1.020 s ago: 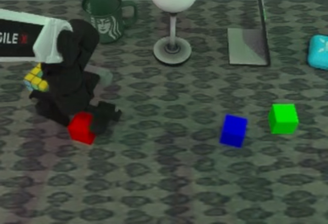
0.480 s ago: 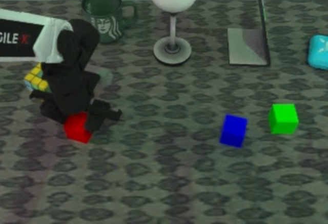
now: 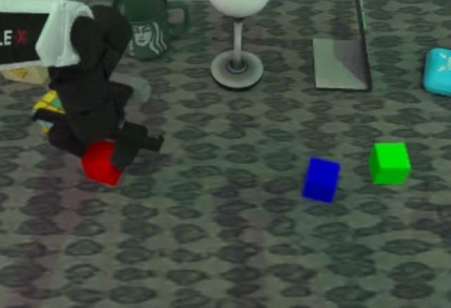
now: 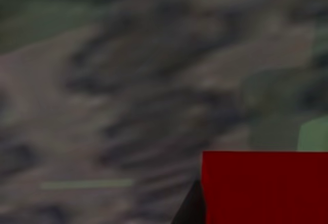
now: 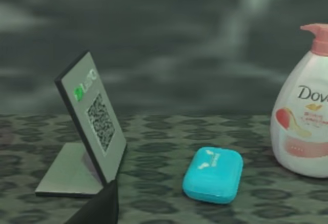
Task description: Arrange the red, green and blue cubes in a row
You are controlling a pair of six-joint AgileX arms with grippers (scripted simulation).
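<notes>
The red cube [image 3: 101, 163] and the left gripper [image 3: 113, 154] clenched on it have shifted up and to the left since a second ago.

Left side: the cube sits between the fingers, beside the chequered puzzle cube [image 3: 48, 107]. Right of centre lie the blue cube [image 3: 321, 179], then the green cube [image 3: 390, 163], apart. The right gripper's jaws: cannot tell.

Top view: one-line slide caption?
Left gripper grips the red cube at table left; blue cube and green cube wait right.
</notes>
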